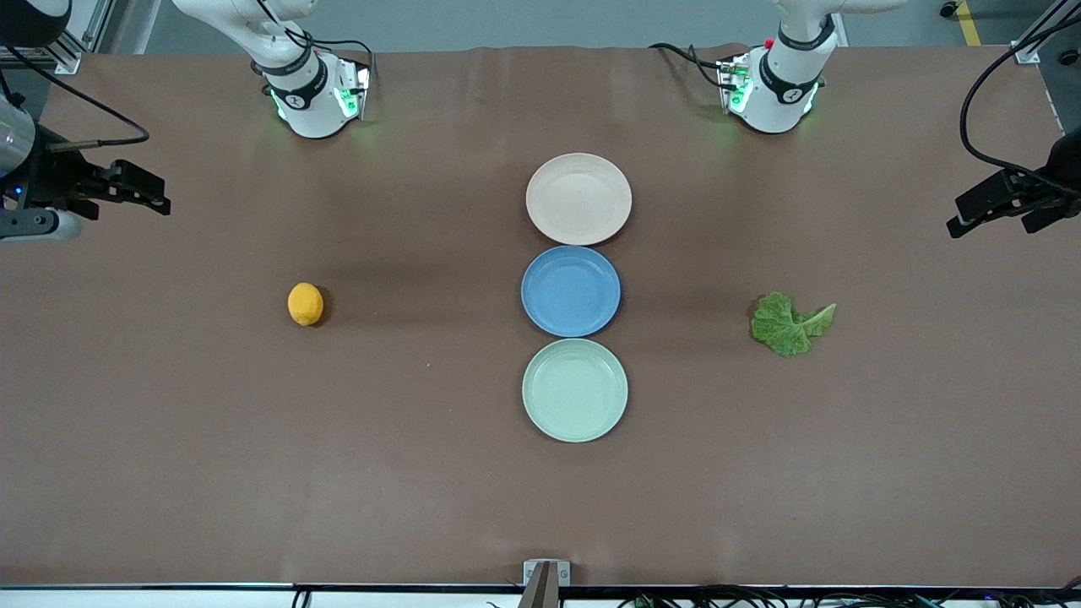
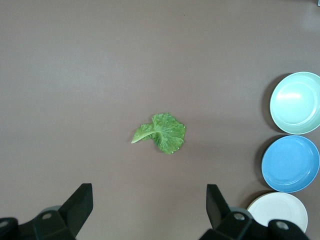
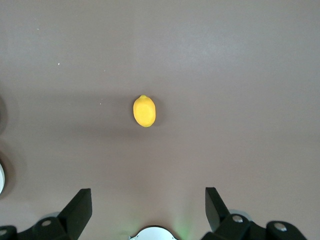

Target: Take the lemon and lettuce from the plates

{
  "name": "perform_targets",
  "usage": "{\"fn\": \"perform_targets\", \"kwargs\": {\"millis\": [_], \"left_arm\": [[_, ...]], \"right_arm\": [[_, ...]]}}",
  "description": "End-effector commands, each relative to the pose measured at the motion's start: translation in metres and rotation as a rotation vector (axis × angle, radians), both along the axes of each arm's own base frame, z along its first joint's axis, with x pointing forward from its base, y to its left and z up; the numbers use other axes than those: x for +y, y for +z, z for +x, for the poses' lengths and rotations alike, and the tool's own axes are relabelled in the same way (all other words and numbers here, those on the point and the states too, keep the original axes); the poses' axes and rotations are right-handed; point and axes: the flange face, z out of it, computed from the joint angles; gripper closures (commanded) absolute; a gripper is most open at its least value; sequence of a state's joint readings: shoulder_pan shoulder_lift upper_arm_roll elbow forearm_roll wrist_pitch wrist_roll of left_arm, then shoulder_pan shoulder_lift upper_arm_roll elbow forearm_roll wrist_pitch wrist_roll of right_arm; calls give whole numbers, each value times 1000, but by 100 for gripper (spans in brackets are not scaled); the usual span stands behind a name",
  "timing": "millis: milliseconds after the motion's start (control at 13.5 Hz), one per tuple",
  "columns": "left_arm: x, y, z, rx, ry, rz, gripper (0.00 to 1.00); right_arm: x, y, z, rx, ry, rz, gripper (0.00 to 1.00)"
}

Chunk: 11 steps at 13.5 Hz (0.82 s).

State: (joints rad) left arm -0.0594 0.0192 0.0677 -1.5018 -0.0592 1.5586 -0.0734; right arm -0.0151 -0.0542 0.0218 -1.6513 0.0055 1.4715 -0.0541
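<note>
The lemon (image 1: 305, 304) lies on the bare brown table toward the right arm's end, also in the right wrist view (image 3: 144, 111). The lettuce (image 1: 791, 323) lies on the bare table toward the left arm's end, also in the left wrist view (image 2: 162, 132). The beige-pink plate (image 1: 578, 198) and the mint green plate (image 1: 575, 390) are empty, mid-table. My right gripper (image 1: 152, 190) is open and empty, high over the table's edge (image 3: 148, 196). My left gripper (image 1: 958, 217) is open and empty, high over its end (image 2: 149, 192).
A blue plate (image 1: 571, 290), empty, sits between the two other plates, touching both. The arm bases (image 1: 314, 93) (image 1: 773, 84) stand at the table's back edge. A metal bracket (image 1: 546, 574) sits at the edge nearest the front camera.
</note>
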Motion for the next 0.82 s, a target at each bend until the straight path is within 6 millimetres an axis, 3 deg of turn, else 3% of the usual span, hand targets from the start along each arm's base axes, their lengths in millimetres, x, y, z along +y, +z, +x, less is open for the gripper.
{"fn": "perform_targets", "kwargs": {"millis": [0,446,594,743], "left_arm": [[1,4,1,7,-11,23,0],[1,4,1,7,-11,23,0],[1,4,1,7,-11,23,0],[1,4,1,7,-11,23,0]], "right_arm": [[4,9,-20,-26,14,5,0],[-4,23,-20,-67,-11,18,0],[-4,31,-13,-93,-15,32,0],[-4,24,5,-83,-21,50,0]]}}
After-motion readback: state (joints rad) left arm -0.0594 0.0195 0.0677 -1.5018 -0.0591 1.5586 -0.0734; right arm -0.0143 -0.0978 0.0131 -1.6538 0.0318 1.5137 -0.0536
